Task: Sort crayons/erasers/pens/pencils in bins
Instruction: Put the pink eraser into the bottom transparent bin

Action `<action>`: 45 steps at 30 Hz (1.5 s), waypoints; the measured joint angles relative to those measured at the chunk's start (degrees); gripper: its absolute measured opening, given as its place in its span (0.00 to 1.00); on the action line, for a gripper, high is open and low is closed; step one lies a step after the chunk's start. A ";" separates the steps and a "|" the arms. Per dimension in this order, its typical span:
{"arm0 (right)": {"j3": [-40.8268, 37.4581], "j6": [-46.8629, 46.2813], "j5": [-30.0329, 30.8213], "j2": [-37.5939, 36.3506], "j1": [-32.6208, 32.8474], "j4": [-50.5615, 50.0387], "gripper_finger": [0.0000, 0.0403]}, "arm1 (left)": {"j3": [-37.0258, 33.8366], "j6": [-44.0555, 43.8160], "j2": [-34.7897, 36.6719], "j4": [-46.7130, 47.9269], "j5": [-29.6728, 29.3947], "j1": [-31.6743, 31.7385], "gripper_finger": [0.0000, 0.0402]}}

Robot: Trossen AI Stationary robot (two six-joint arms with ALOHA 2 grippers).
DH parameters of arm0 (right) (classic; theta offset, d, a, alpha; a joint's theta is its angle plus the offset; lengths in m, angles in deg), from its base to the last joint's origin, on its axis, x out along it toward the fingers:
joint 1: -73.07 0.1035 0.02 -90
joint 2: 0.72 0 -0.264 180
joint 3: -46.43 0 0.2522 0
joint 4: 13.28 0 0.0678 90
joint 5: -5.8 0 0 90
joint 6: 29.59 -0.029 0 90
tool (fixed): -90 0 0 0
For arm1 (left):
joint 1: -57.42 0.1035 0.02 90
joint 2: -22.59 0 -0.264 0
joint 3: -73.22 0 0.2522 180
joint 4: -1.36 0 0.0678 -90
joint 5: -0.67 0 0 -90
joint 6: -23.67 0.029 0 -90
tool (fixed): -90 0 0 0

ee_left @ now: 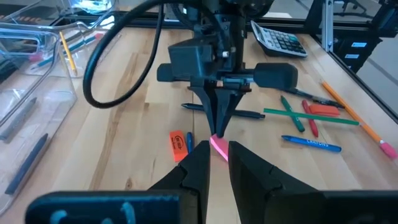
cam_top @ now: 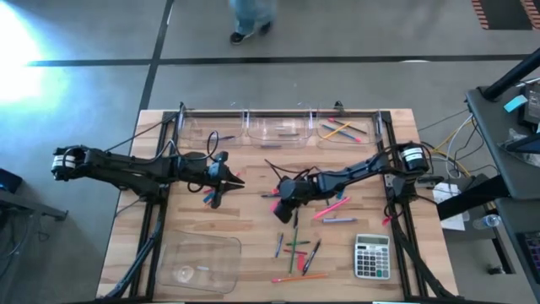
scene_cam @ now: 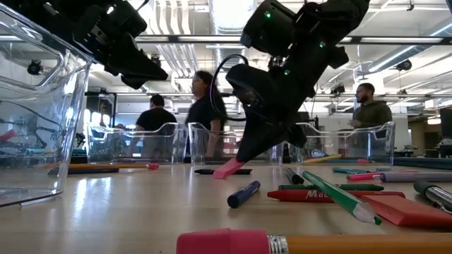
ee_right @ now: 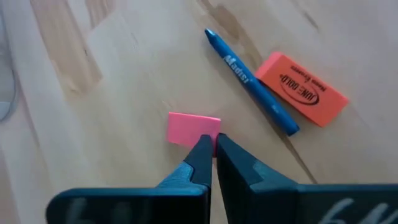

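My right gripper (cam_top: 281,196) is at mid-table, shut on a small pink eraser (ee_right: 194,129), which also shows in the low view (scene_cam: 227,169). My left gripper (cam_top: 229,179) hangs to its left above the table, fingers (ee_left: 202,158) a narrow gap apart with nothing between them. An orange eraser (ee_right: 301,88) and a blue crayon (ee_right: 252,81) lie flat on the wood close by. Three clear tubs (cam_top: 278,131) stand along the far edge, and a larger clear tray (cam_top: 198,262) sits near left. Loose pens, pencils and crayons (cam_top: 295,249) lie near centre. My right gripper pinches the pink eraser at its upper edge (ee_right: 210,135) between its two fingertips. The fingers slant down at it from the table's right side. The eraser hangs tilted below them, its lower end (scene_cam: 217,175) at or just above the table; which, I cannot tell.
A grey calculator (cam_top: 371,256) lies near right. The far right tub holds pencils (cam_top: 342,131), and the middle one holds dark pens (cam_top: 283,131). People stand in the room beyond the table (scene_cam: 205,113). Bare wood lies between the tubs and the grippers.
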 joint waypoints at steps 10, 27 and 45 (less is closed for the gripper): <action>0.07 1.81 0.87 -4.25 -0.04 -0.07 0.02 | -0.29 -0.18 0.00 -0.90 0.02 0.00 0.10; 0.13 5.14 4.95 -11.58 -0.07 -2.44 0.02 | -0.99 -4.72 -7.46 -10.58 0.79 -0.07 0.36; 3.36 11.78 2.74 -12.25 5.07 7.79 0.02 | -3.61 -4.71 9.29 0.98 -7.11 1.84 0.48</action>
